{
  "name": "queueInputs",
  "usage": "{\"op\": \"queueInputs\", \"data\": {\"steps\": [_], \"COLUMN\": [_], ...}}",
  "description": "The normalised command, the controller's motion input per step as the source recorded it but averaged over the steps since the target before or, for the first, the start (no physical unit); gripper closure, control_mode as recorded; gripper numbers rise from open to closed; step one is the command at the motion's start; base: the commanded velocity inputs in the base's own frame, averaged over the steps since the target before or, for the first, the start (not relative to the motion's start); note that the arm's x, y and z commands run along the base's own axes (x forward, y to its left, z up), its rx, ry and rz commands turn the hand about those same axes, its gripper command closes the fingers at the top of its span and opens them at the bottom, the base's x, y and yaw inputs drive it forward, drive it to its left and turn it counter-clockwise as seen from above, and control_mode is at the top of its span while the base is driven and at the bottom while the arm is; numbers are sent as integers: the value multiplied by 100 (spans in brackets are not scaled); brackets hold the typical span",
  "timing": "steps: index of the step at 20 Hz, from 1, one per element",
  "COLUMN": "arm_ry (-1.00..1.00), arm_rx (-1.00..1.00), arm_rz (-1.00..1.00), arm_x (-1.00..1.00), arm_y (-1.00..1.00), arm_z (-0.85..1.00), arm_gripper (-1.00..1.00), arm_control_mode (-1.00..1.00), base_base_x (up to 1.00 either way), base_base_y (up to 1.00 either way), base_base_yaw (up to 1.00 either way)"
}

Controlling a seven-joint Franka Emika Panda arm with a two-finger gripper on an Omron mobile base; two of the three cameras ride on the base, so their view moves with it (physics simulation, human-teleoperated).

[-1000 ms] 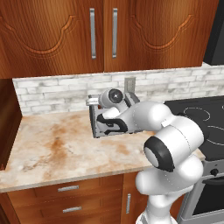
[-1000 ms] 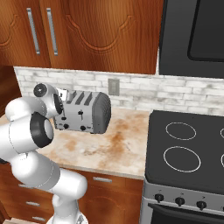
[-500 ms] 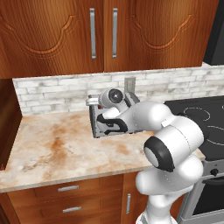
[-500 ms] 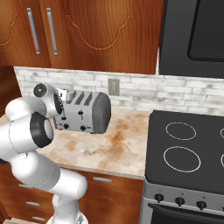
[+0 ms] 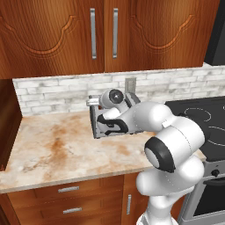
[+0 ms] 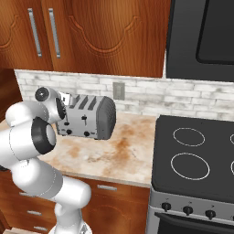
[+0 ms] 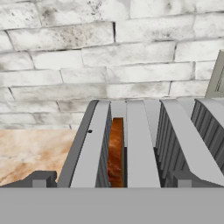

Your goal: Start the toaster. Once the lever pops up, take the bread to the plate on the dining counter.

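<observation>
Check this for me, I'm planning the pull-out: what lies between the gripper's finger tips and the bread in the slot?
The toaster's metal slot walls. In the hand view the gripper straddles the toaster slot, the bread down inside it, with the walls between bread and finger tips.

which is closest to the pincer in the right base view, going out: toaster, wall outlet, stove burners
1. toaster, right beside the pincer, at the counter's left.
2. wall outlet, on the brick wall behind the toaster, further right.
3. stove burners, far right.
</observation>
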Motion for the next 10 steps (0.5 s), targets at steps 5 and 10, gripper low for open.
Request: {"op": "queueInputs", "data": {"steps": [5, 10], "arm_ry": [0, 0], "arm_rx": [0, 0], "arm_rz": [0, 0], "arm_x": [0, 0], "arm_y": [0, 0], "arm_z": [0, 0], "arm_gripper": [-100, -100], "arm_control_mode": [-100, -100], "base_base_x": [0, 0], "base_base_y": [0, 0], "base_base_yaw": [0, 0]}}
